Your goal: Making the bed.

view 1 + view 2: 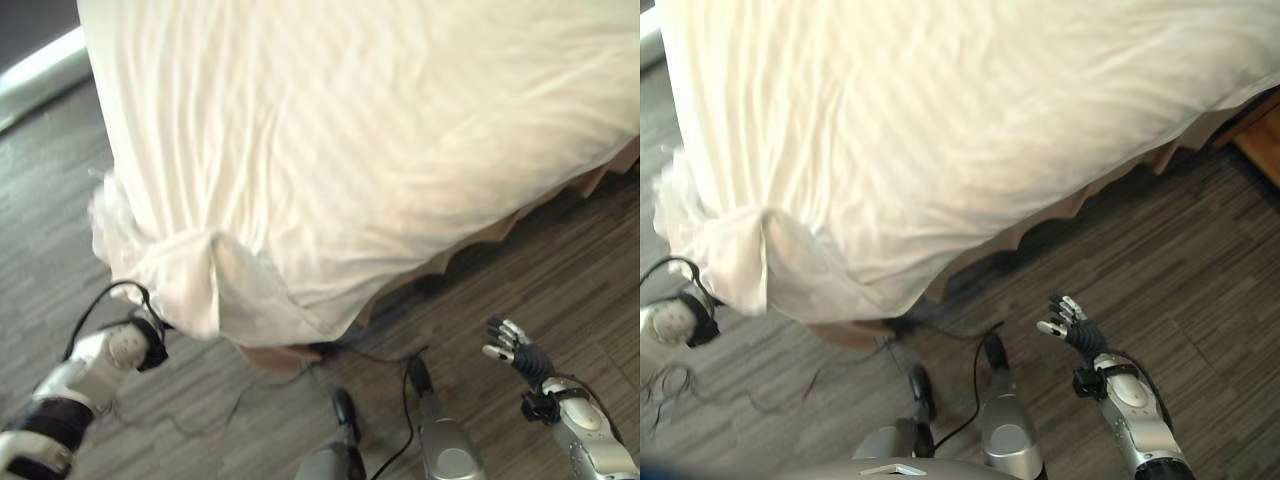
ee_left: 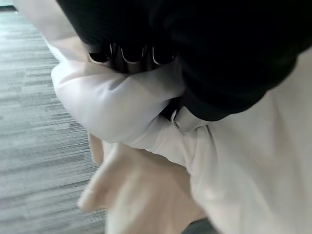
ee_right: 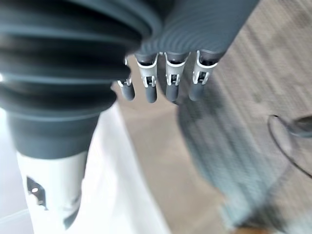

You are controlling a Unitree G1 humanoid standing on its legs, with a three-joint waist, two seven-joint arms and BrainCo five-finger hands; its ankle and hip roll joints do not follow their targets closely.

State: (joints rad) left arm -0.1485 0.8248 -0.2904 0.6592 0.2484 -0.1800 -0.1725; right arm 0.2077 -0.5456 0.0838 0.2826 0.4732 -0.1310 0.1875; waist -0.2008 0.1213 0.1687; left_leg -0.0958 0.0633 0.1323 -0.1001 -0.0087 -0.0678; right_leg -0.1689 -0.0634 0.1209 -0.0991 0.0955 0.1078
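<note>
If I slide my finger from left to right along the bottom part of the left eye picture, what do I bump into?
Left hand gripping the bunched white duvet corner → wooden floor → right hand, open, holding nothing.

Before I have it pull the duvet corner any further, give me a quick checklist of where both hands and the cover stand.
1. Left hand gripping the duvet corner: ok, fingers curled into bunched white cloth.
2. Right hand free: ok, fingers relaxed, over the wood floor, holding nothing.
3. Duvet smooth on top: not ok, light creases run across it.
4. Corner hanging straight: not ok, it is gathered into a fold.
5. Bed base covered along the edge: not ok, a tan strip shows below the hem.
</note>
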